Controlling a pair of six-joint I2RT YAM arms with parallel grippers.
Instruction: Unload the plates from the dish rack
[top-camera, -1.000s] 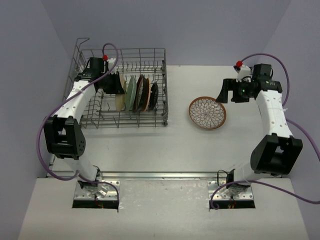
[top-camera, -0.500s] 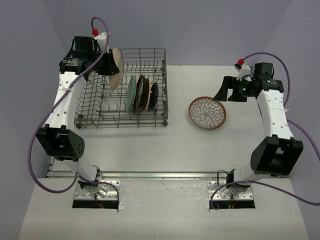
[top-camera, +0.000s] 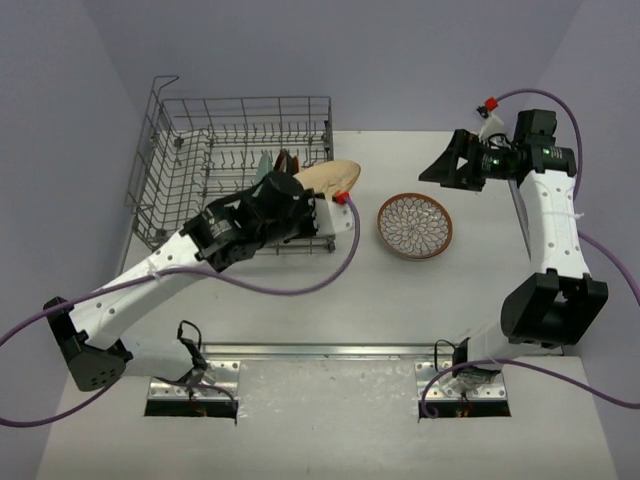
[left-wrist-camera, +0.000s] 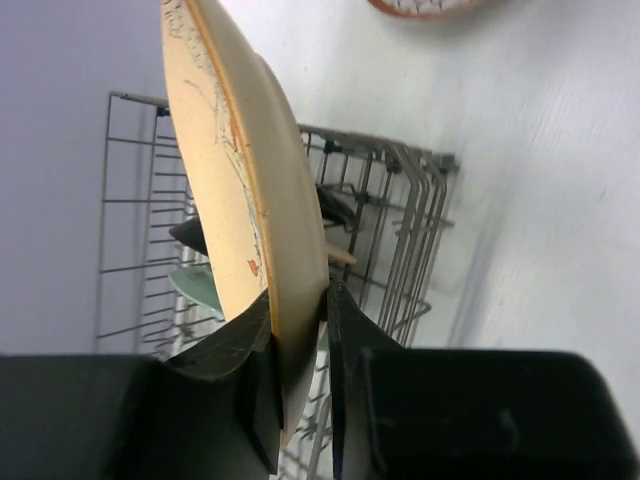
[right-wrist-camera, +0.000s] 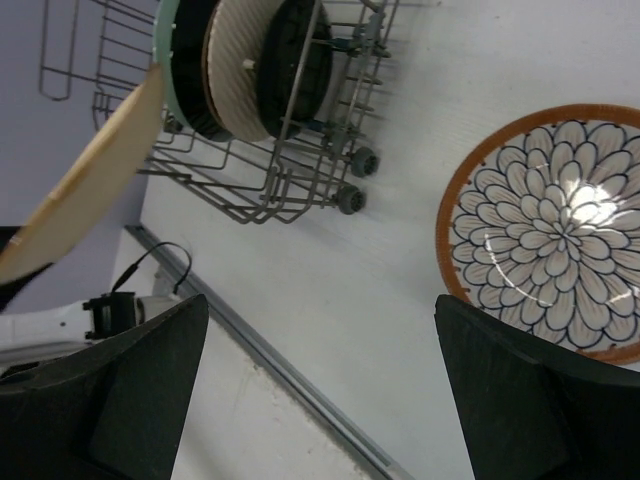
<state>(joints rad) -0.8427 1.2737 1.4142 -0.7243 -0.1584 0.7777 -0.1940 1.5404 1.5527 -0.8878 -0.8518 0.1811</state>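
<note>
My left gripper (top-camera: 318, 192) is shut on the rim of a cream plate (top-camera: 331, 177) and holds it in the air over the right edge of the dish rack (top-camera: 180, 190). In the left wrist view the cream plate (left-wrist-camera: 245, 170) stands on edge between my fingers (left-wrist-camera: 345, 330), above the rack (left-wrist-camera: 400, 225). A pale green plate (right-wrist-camera: 168, 55), a brown ribbed plate (right-wrist-camera: 238, 65) and a small black plate (right-wrist-camera: 297, 60) stand upright in the rack. A brown-rimmed petal plate (top-camera: 414, 226) lies flat on the table. My right gripper (top-camera: 446, 166) is open and empty, raised beyond it.
The rack (right-wrist-camera: 270, 185) stands at the table's back left, with a raised wire loop (top-camera: 164, 84) at its far left corner. My left arm (top-camera: 160, 265) stretches diagonally across the rack's front. A metal rail (top-camera: 320, 350) runs along the table's near edge.
My left arm has lifted the cream plate out of the rack's middle and swung it right, over the rack's right edge. My right gripper has risen slightly and stayed open.
</note>
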